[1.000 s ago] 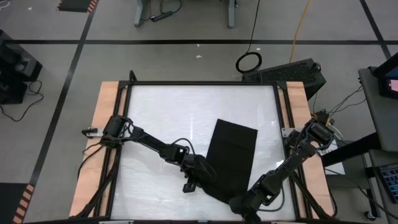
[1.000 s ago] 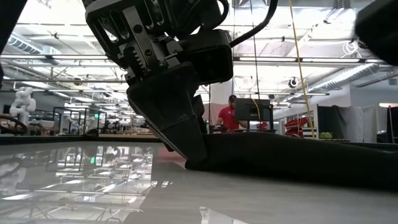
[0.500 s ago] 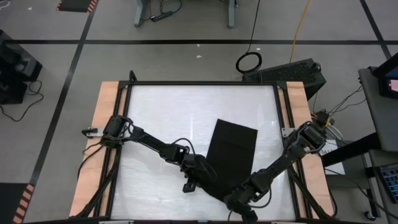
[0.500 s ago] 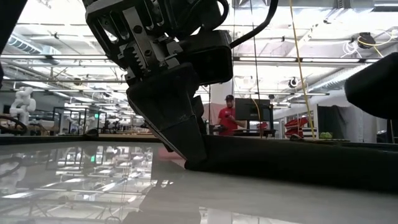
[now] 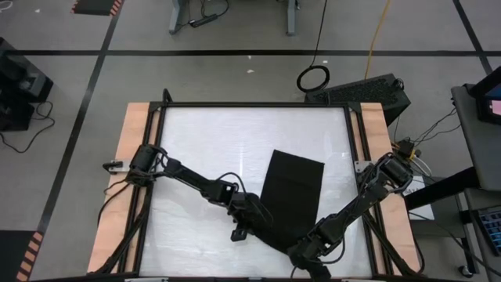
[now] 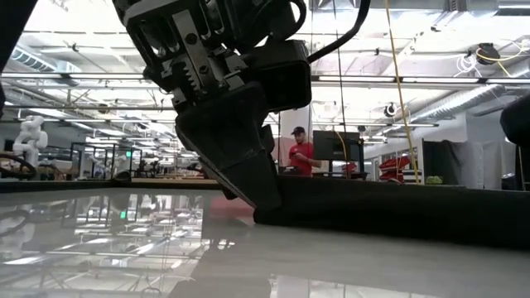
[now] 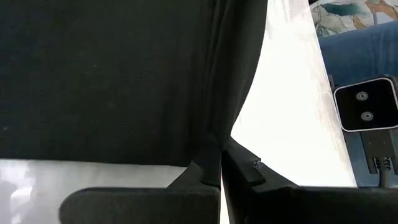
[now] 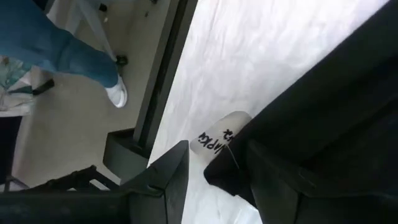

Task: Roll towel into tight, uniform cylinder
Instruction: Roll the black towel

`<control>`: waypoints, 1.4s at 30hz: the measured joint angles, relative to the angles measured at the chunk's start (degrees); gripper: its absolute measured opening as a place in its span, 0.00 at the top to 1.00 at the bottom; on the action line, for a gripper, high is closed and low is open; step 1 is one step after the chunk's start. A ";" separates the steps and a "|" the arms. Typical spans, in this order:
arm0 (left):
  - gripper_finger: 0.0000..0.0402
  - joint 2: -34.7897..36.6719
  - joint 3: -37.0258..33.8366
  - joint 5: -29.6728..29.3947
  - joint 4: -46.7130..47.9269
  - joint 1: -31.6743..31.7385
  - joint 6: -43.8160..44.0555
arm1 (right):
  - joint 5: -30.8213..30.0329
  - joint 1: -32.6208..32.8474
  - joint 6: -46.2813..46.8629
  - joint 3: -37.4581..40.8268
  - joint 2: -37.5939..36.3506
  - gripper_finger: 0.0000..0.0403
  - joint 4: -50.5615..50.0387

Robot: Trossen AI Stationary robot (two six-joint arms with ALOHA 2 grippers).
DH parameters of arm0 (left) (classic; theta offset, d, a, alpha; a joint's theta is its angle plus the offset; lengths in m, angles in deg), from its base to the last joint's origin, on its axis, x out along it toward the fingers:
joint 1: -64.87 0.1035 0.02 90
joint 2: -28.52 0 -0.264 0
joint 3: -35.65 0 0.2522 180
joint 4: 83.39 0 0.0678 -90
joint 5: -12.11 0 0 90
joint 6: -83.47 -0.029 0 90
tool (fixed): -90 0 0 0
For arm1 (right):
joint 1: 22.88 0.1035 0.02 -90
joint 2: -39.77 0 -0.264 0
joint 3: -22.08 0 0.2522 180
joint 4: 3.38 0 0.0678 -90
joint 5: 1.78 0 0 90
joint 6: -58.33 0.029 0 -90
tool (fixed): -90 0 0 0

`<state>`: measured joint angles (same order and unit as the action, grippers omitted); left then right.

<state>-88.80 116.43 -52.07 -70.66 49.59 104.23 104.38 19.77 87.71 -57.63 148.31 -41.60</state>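
While left hand (image 7: 214,177) pinches towel (image 5: 291,192), right hand (image 8: 214,177) gapes.

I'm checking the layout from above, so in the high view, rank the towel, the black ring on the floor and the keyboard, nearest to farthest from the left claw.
1. The towel: touching the left claw at its near left edge.
2. The black ring: on the floor beyond the table's far edge.
3. The keyboard: on the desk right of the table, clearly farther.
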 joint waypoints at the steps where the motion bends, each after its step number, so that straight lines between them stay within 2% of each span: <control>1: 1.00 0.27 -0.02 0.02 0.27 0.16 0.00 | -0.03 0.00 -0.11 -0.05 0.00 0.63 -0.56; 7: 1.00 1.25 0.00 0.19 0.11 0.88 -0.03 | -1.62 0.29 -0.90 -0.13 -0.15 0.68 -3.90; 10: 1.00 1.36 0.00 0.35 0.23 1.02 -0.04 | -3.21 0.63 -1.13 -0.13 -0.15 0.79 -4.71; 13: 1.00 1.36 0.00 0.54 0.23 1.02 -0.04 | -3.12 0.59 -1.31 0.00 -0.63 0.94 -5.29; 15: 1.00 1.38 0.00 0.58 0.37 1.02 -0.05 | -3.59 0.84 -1.90 0.13 -1.46 0.98 -5.37; 19: 1.00 1.41 0.00 0.57 1.30 1.13 -0.09 | -4.83 0.98 -1.94 0.22 -4.48 0.96 -5.52; 27: 1.00 1.45 -0.06 0.49 2.68 1.22 -0.13 | -11.74 1.11 1.83 0.30 -10.11 0.98 -6.59; 30: 1.00 1.47 -0.06 0.33 2.67 1.22 -0.13 | -11.32 1.05 6.03 1.90 -10.27 0.95 -6.06; 37: 1.00 1.47 -0.06 0.11 4.25 1.18 -0.48 | -9.78 2.35 13.93 7.11 -10.27 0.84 2.43; 42: 1.00 1.47 -0.06 0.11 5.21 1.20 -0.66 | -11.37 3.73 16.96 8.07 -10.27 0.75 1.16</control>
<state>-87.33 116.37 -51.96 -65.45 50.78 103.57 93.01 23.50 104.67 -49.57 138.03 -40.45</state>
